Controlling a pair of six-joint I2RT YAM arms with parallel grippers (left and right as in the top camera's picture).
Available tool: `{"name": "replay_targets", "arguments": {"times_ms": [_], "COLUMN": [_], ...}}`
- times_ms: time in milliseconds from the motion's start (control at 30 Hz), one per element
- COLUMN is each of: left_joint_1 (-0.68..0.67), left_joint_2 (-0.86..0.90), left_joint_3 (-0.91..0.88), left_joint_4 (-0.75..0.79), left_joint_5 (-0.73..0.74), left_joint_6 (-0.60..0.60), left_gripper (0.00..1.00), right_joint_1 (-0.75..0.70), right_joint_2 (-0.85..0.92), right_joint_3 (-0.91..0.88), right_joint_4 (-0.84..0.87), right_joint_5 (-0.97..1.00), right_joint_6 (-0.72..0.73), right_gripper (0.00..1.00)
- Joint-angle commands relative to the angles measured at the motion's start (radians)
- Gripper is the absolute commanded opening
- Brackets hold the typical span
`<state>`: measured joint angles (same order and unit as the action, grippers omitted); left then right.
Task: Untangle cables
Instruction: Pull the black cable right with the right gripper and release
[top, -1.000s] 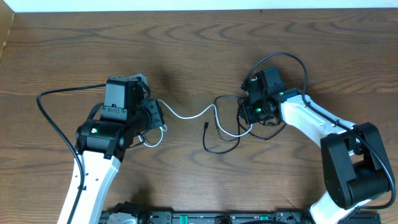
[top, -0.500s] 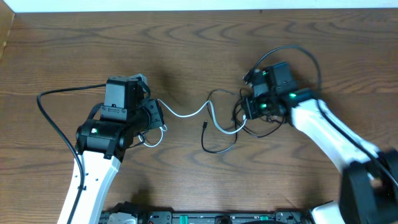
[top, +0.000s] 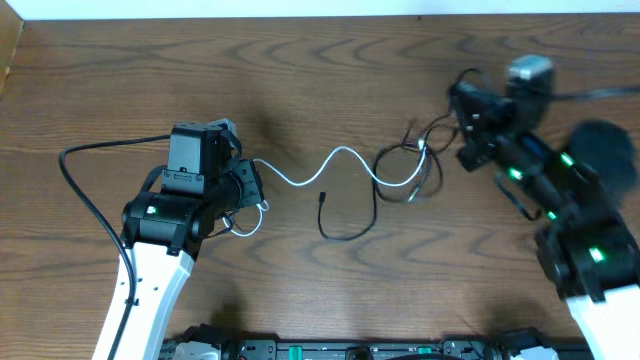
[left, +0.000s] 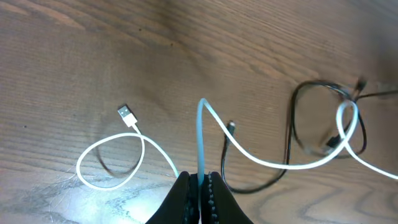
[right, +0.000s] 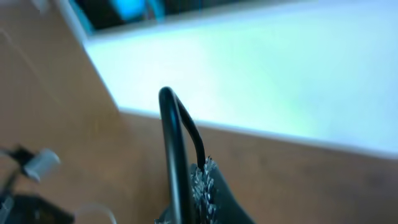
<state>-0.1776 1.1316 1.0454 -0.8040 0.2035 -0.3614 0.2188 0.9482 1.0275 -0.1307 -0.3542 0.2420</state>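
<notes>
**Two Hands, One White Cable, One Black Cable**

Two robot hands were at a brown wooden desk (top: 300, 60) with wavy grain lines. There was one white cable (left: 261, 163). It was thin, smooth and round. The left hand (left: 200, 185) was squeezed tight on it, with no gap between the fingers. From there the white cable ran in waves across the middle of the desk to a knot (top: 410, 160) near the right hand. Its short end made one round loop beside the left hand. That end had one flat silver plug (left: 126, 115) lying on the desk.

The black cable (top: 350, 232) was thin too. Its small plug end lay near the middle of the desk. From the plug it curved like a U up into the knot, where it crossed the white cable. In the knot I could not tell if there was one black cable or more.

The right hand (right: 200, 183) looked blurry. It was pinched closed on a bend of black cable that stood up from its fingers.
</notes>
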Motion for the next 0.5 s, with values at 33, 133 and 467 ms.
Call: {"name": "replay_targets", "arguments": {"times_ms": [33, 133, 467], "left_joint_1": [0.005, 0.005, 0.005], "left_joint_2": [-0.002, -0.002, -0.002], "left_joint_3": [0.006, 0.006, 0.006], "left_joint_4": [0.0, 0.0, 0.0], "left_joint_5": [-0.014, -0.014, -0.014], "left_joint_6": [0.013, 0.013, 0.013], "left_gripper": [0.07, 0.07, 0.07], "right_joint_1": [-0.011, -0.011, -0.011], "right_joint_2": [-0.09, -0.119, -0.103], "right_joint_3": [0.005, 0.005, 0.005], "right_joint_4": [0.063, 0.071, 0.044], "right_joint_5": [0.082, 0.142, 0.217], "right_joint_6": [0.034, 0.034, 0.072], "right_gripper": [0.01, 0.01, 0.01]}}
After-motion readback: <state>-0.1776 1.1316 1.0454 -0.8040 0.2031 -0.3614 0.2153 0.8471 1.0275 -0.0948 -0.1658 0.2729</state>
